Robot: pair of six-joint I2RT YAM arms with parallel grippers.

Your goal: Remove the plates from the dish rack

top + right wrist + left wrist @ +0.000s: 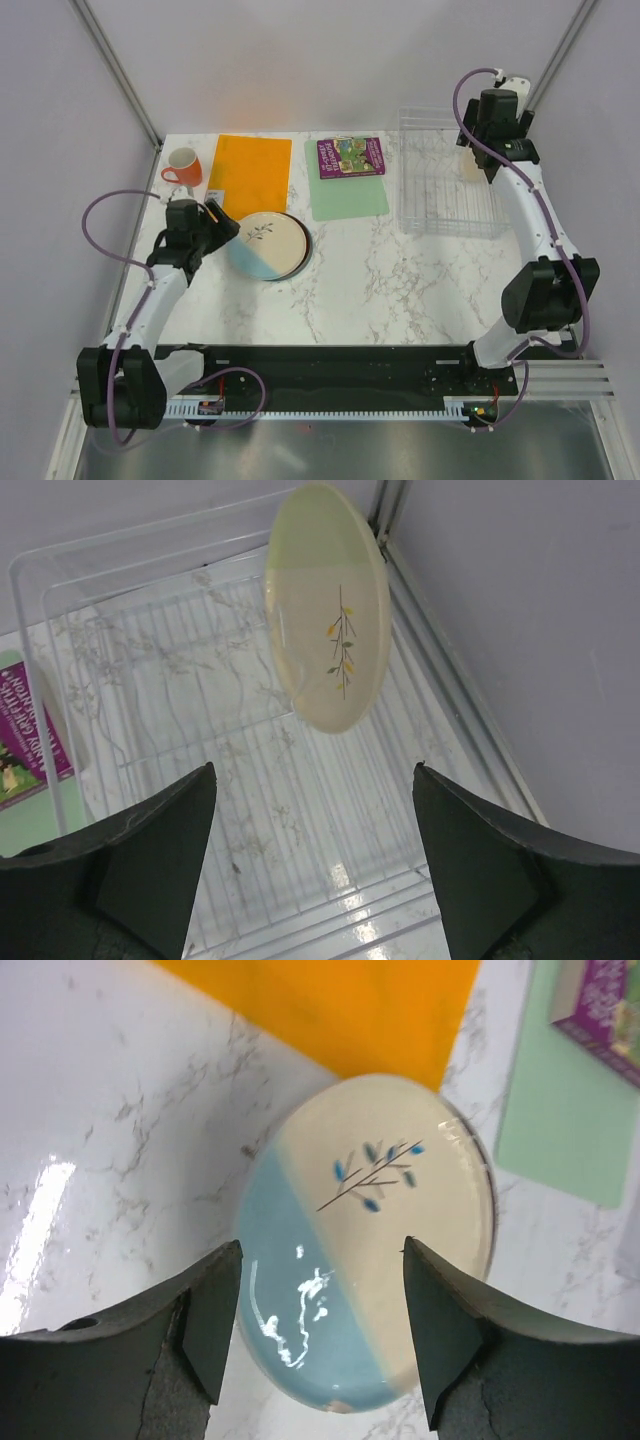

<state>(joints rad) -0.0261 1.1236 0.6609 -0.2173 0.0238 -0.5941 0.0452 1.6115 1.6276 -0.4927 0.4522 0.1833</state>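
Lower the wide-open right tool (312, 770) squarely over the rim of the cream plate (330, 610) standing upright in the dish rack (150, 700); close only once astride. Raise the open left tool (322, 1245) clear of the blue-and-cream plate (370, 1260) lying flat on the tabletop (120, 1140).

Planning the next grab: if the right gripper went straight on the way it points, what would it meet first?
Likely the upright plate in the rack, centred ahead of the open right gripper; depth is unclear.
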